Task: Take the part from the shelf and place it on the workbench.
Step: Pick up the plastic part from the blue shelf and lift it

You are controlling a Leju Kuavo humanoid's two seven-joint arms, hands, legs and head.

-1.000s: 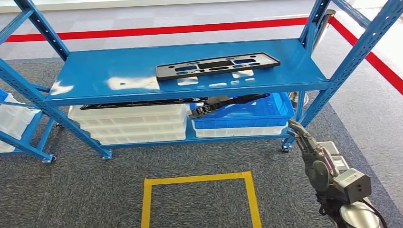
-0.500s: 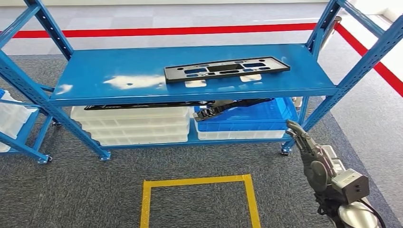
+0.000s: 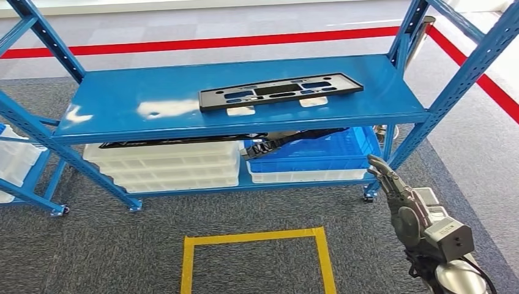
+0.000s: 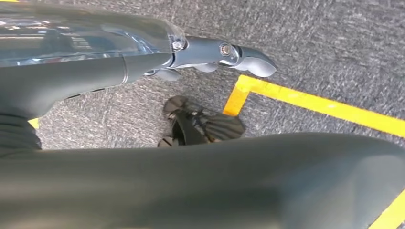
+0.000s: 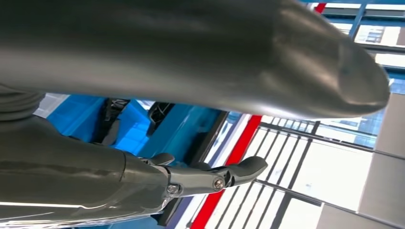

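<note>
A flat black rectangular plastic part with cut-out slots lies on the upper deck of a blue metal shelf rack, toward its right half, long side running along the deck and slightly skewed. Below it, on the lower deck, a stack of white translucent plastic trays sits on the left and a blue plastic crate rests on a further white tray on the right; long black parts lie across the tops of these, one end tipped into the crate. The rack stands on grey carpet, and a yellow taped square outline marks the floor in front of it. A red floor stripe runs behind the rack.

The right hand is raised low at the right, well apart from the part and below the upper deck, its fingers stretched forward and holding nothing. The left hand hangs over the carpet near a corner of the yellow tape, fingers extended and holding nothing.
</note>
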